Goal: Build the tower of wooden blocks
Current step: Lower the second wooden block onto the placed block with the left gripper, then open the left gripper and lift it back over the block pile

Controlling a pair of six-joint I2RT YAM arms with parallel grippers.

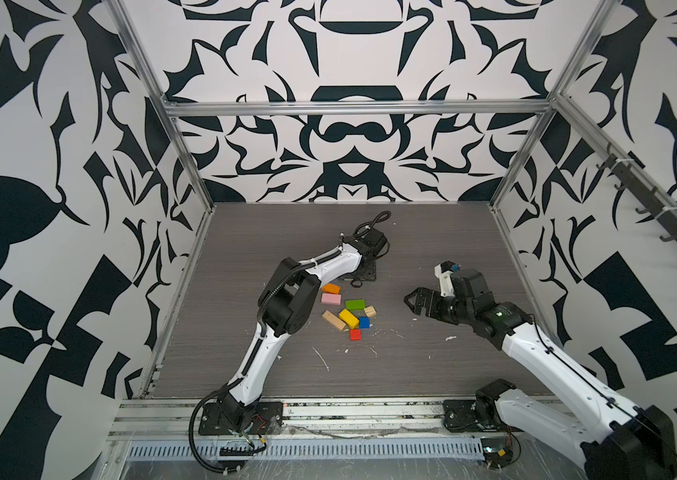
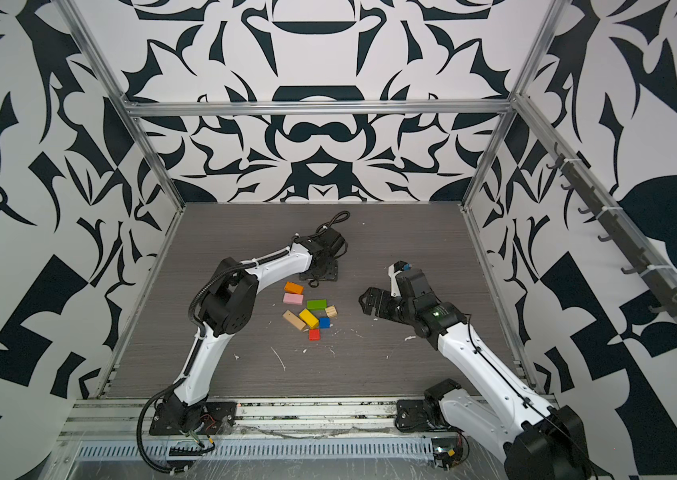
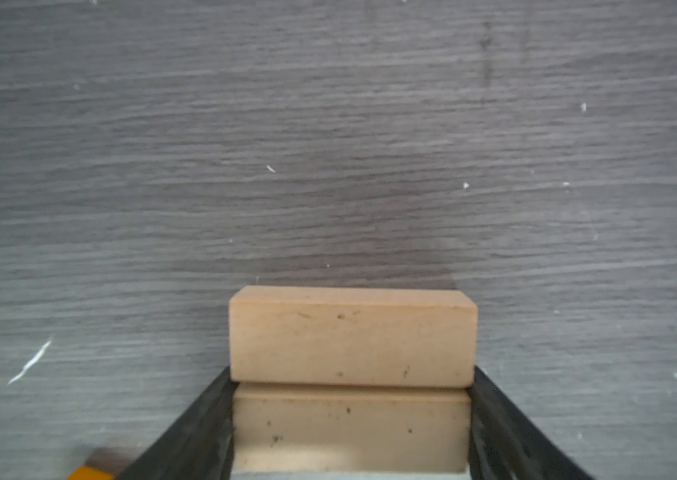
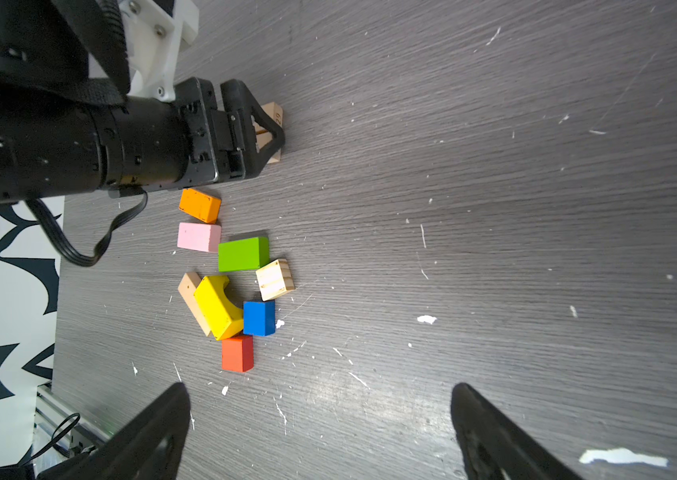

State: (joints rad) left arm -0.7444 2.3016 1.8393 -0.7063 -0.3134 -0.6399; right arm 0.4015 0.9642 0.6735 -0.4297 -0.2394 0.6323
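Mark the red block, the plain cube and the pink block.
red block [image 4: 237,353]: right wrist view, middle of its facing side.
plain cube [image 4: 274,279]: right wrist view, its striped face.
pink block [image 4: 199,237]: right wrist view, middle of its broad face.

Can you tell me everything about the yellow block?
The yellow block is painted wood, bright and a bit shiny, longer than it is wide, with a round scoop cut from one side. It lies slanted on the grey table, among the other loose blocks. One long side rests against a plain wooden bar, and one end touches the blue block.
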